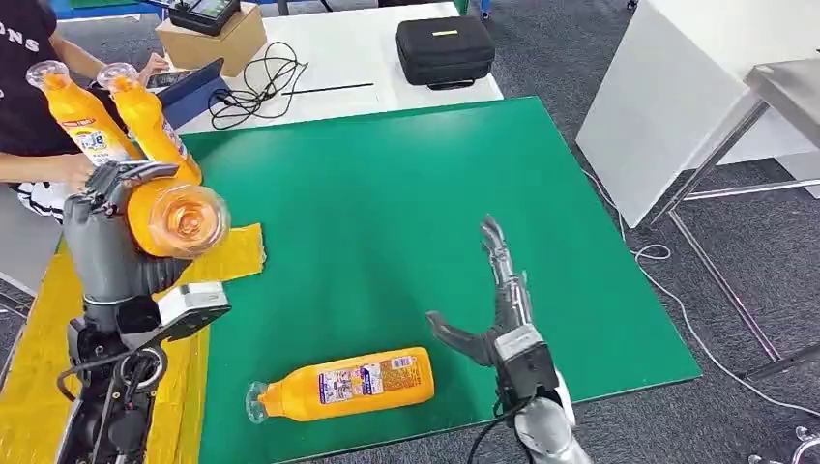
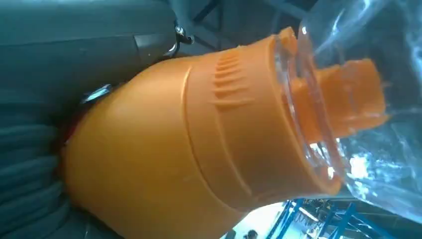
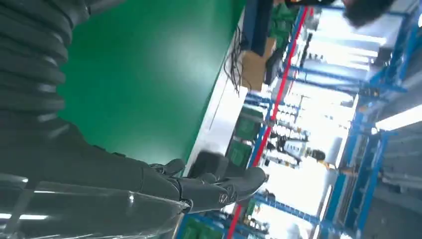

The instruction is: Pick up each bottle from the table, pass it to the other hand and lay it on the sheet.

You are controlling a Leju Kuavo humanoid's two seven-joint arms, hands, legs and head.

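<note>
Status: my left hand [image 1: 121,208] has an orange bottle [image 1: 179,220] wrapped in its fingers, lifted off the table with the clear cap pointing toward the head camera. It sits above the yellow sheet's [image 1: 237,253] inner edge, where yellow meets the green mat [image 1: 387,193]. My right hand [image 1: 493,314] is empty, fingers stretched out and spread, thumb to the side, hovering over the green mat, well apart from the held bottle.

Progress, as I judge it: one bottle [image 1: 343,384] lies on its side on the green mat, near its front edge and between my two arms. Two more [image 1: 82,116] are upright at the mat's far left corner, beside a person [image 1: 29,87]. Nothing is lying on the yellow sheet as far as I can see, so the handover and placement are still open for all of them.

Materials: bottles are smooth, glossy orange plastic, flattened-oval body tapering to a shoulder. In the left wrist view there is a ribbed grip patch on the shoulder and a clear dome cap over an orange nozzle. Printed label on the body. Green mat is flat and matte. Yellow sheet looks thin and soft, with a ragged edge.
</note>
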